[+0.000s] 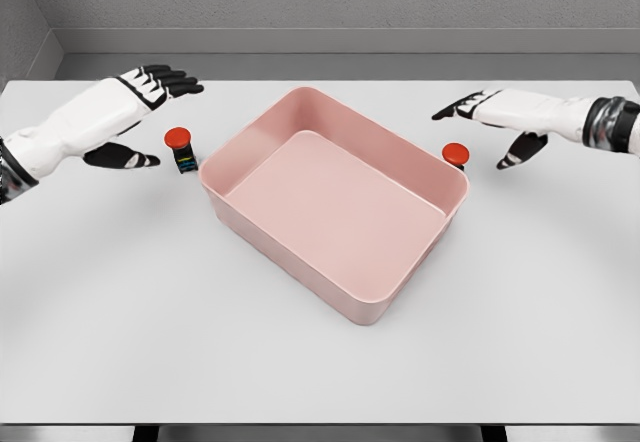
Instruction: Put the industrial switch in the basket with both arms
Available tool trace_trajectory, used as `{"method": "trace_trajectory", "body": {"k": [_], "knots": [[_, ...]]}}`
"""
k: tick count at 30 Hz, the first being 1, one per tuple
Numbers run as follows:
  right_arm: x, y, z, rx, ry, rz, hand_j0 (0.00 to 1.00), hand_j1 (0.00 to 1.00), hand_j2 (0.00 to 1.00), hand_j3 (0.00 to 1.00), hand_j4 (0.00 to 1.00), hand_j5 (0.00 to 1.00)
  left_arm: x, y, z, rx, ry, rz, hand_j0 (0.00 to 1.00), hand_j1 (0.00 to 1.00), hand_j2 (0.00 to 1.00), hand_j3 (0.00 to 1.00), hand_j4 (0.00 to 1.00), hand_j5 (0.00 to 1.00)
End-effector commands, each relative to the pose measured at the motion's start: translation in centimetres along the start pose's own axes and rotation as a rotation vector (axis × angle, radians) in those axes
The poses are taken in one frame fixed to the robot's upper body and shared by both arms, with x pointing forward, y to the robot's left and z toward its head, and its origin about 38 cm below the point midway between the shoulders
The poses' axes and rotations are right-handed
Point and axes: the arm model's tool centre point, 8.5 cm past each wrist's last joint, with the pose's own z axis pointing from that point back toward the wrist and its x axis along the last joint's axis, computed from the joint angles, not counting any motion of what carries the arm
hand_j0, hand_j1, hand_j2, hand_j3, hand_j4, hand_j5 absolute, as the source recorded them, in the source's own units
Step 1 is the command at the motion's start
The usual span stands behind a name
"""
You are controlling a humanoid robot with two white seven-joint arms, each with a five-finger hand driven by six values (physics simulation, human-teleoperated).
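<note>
While the pink basket (pixel 335 202) sits mid-surface (pixel 120 312), two red-capped industrial switches flank it — one (pixel 181 149) at nine o'clock with a dark, colour-flecked base, one (pixel 455 154) at three o'clock. Left hand (pixel 150 87) and right hand (pixel 490 112) hover with fingers spread, holding nothing.

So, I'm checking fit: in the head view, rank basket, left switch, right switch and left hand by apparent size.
1. Pink basket
2. Left hand
3. Left switch

Right switch sits partly behind the basket rim, so it can't be ranked fairly.
</note>
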Motion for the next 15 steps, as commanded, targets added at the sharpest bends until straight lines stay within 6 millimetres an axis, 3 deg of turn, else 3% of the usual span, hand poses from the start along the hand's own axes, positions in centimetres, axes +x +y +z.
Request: {"method": "trace_trajectory", "body": {"k": [1,9,15], "knots": [[-0.2,0.4,-0.4,0.007,0.006,-0.01,1.0,1.0,1.0,1.0,1.0,1.0,-0.3,-1.1,0.0,-0.018,0.01,0.025,1.0,1.0,1.0,1.0,1.0,1.0],[0.1,0.6,-1.3,0.02,0.004,0.003,0.99,0.99,0.99,0.99,0.99,0.99,-1.2,-1.4,-0.3,-0.014,0.036,0.038,1.0,1.0,1.0,1.0,1.0,1.0],[0.7,0.8,-2.2,0.026,-0.013,0.001,0.98,0.98,0.98,0.98,0.98,0.98,-2.0,-2.8,-1.9,-0.041,0.051,0.063,1.0,1.0,1.0,1.0,1.0,1.0]]}}
